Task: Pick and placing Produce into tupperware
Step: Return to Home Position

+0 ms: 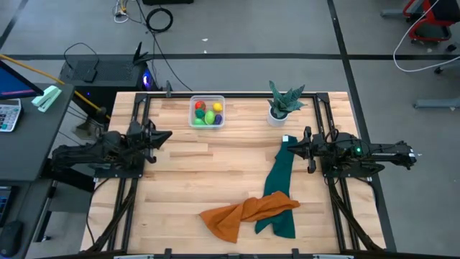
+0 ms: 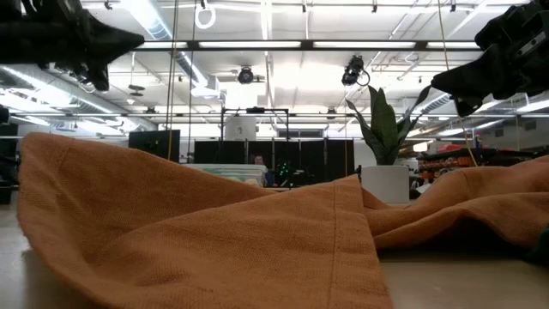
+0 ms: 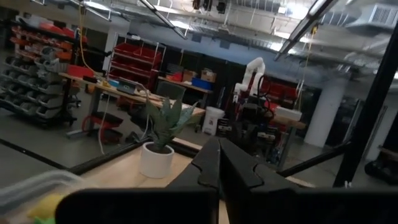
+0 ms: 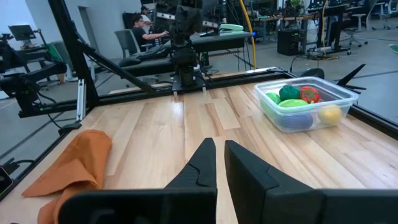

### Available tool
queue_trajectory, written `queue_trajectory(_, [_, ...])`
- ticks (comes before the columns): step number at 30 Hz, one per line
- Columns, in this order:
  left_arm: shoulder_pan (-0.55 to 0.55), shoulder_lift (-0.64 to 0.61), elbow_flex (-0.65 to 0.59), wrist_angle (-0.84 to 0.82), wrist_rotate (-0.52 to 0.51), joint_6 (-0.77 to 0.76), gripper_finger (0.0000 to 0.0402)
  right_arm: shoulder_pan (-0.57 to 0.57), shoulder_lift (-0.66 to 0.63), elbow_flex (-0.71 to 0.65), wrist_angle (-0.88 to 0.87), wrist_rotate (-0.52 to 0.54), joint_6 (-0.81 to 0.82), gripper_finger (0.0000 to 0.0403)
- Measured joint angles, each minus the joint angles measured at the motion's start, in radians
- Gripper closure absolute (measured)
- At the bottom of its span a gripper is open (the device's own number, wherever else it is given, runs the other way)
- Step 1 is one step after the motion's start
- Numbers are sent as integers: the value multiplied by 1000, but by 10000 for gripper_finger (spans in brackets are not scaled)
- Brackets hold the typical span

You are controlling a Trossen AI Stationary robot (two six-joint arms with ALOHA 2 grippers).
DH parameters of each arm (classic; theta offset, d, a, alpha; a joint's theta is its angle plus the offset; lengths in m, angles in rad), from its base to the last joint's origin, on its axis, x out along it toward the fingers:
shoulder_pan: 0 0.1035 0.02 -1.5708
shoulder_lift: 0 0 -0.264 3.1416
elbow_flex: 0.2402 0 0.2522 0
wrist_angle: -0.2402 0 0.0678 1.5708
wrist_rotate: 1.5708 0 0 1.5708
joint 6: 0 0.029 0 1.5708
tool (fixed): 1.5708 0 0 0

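The tupperware (image 1: 207, 98) is sitting close to the table's (image 1: 180, 180) far edge, a little left of that edge's middle. The produce (image 1: 207, 114) is lying inside it. The right wrist view is showing a dark green piece (image 4: 289, 92), a red piece (image 4: 310, 94), two light green pieces (image 4: 292, 104), a yellow piece (image 4: 330, 114) and a purple piece (image 4: 300, 121) heaped together within the clear walls. Neither gripper is touching the container.

The left gripper (image 1: 167, 134) is hanging above the table near its left edge, well apart from the tupperware and pointing inward. Its jaws are pressing together with no gap showing in its own wrist view, and they are holding nothing.

The right gripper (image 1: 286, 149) is hovering near the right edge. Its jaws are standing almost together, with only a thin slit between them, and are gripping nothing. In the high view its tips are overlapping the end of the teal cloth (image 1: 280, 191) nearest the potted plant (image 1: 282, 104), which is standing by the far edge, to the right of the tupperware.

An orange cloth (image 1: 241, 214) is lying crumpled near the near edge, overlapping the teal one.
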Motion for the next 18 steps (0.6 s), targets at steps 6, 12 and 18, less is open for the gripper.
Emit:
queue_trajectory(6, [0, 2, -101, 144, 2, -37, 388, 0, 0, 0, 0, 0, 0, 402])
queue_trajectory(12, [0, 3, -102, 137, 0, 13, 381, 0, 0, 0, 0, 0, 0, 402])
queue_trajectory(18, [0, 2, -103, 85, 1, -13, 395, 0, 0, 0, 0, 0, 0, 402])
